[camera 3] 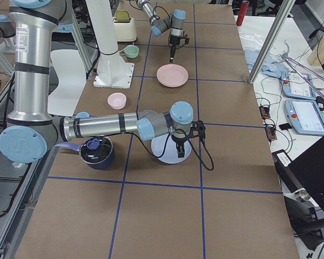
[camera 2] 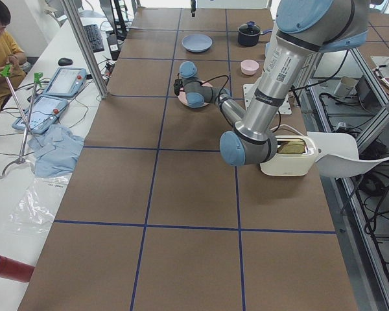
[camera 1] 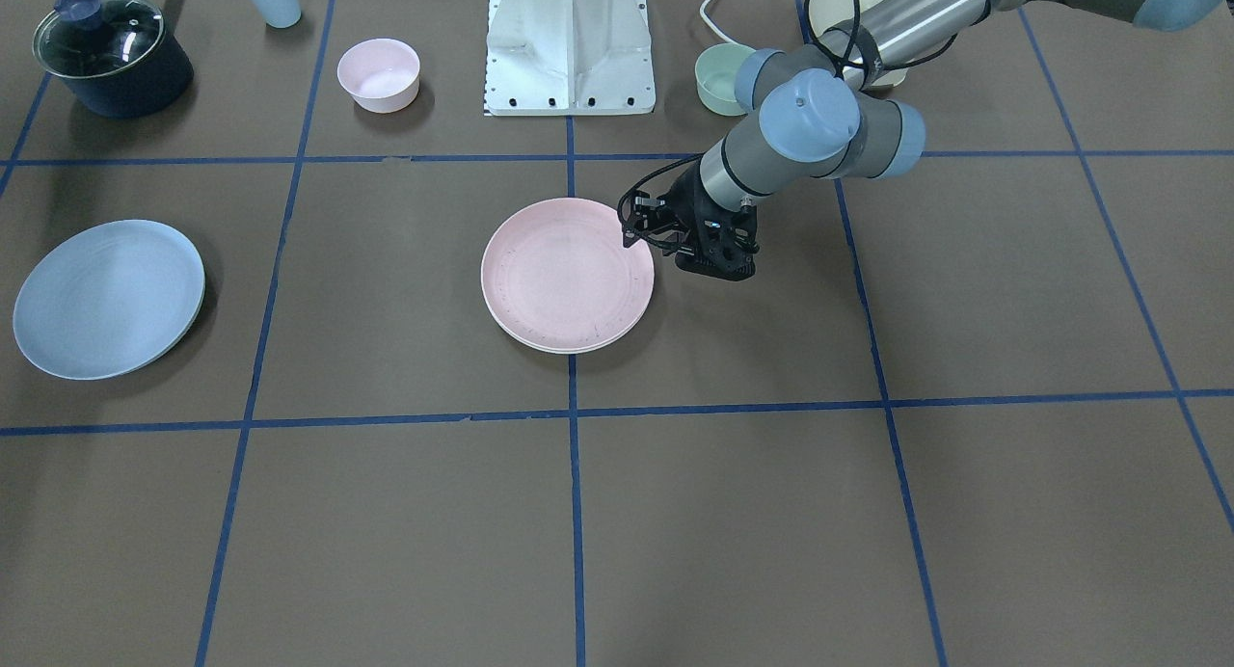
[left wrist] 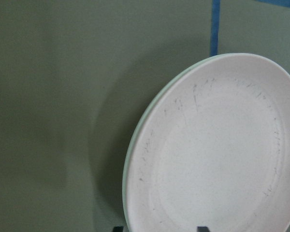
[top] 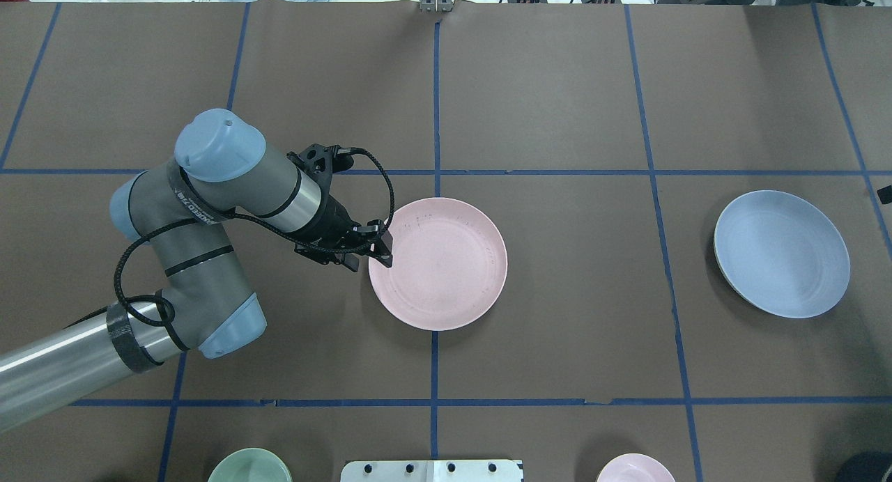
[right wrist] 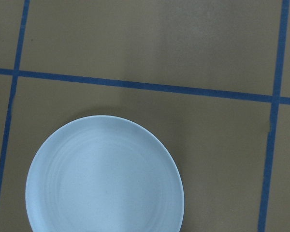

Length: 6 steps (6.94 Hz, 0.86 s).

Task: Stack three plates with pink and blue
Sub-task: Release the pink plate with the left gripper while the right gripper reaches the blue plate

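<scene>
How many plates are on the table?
3 visible: pastel pink round plastic plate mid-table, atop a pale cream plate showing only its rim; light blue plate apart, robot's right side.

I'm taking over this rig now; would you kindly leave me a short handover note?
Left gripper: open, at the rim of the round pastel pink plastic plate, holding nothing.
Right gripper: over the round light blue plastic plate, apart at the robot's right; open.
Done: pink plate lies on the round pale cream plastic plate, mid-table.
Left: blue plate onto that stack.
</scene>
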Tool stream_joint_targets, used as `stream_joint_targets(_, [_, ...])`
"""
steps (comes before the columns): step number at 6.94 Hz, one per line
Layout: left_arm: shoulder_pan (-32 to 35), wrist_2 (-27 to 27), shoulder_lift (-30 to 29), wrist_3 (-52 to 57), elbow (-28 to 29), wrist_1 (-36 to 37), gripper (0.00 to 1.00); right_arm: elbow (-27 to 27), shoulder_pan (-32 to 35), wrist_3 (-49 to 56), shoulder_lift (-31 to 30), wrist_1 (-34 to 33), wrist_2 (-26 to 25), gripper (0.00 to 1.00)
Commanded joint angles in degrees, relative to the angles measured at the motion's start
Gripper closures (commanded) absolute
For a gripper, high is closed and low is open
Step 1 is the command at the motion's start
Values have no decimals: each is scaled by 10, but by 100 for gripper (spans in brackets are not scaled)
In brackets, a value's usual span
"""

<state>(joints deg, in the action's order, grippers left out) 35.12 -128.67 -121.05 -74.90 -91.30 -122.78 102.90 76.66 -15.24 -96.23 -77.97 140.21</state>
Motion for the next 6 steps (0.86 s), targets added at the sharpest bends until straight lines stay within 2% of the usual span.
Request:
stream_joint_targets(1, [24,0,17,-1,-41,-2,0,-2,-60,-88,1,9,-18,0])
stream_joint_targets(2, [33,-2,17,-1,-42,-1,0,-17,-74,-90,0,32,-60,0])
stream_joint_targets(3, [39,-2,17,-1,-42,-2,0,-63,-88,-91,0,87,-66,1])
stream_joint_targets(4, [41,-1,17,-2,-42,-1,0,-121,-98,-93,2,174,-77,2])
stream_joint_targets(5, [42,0,17,-2,-42,-1,0,-152,-98,-101,3,217,-75,2])
stream_joint_targets(6, [42,1,17,-2,-42,0,0,-154,-104,-116,4,219,-74,2])
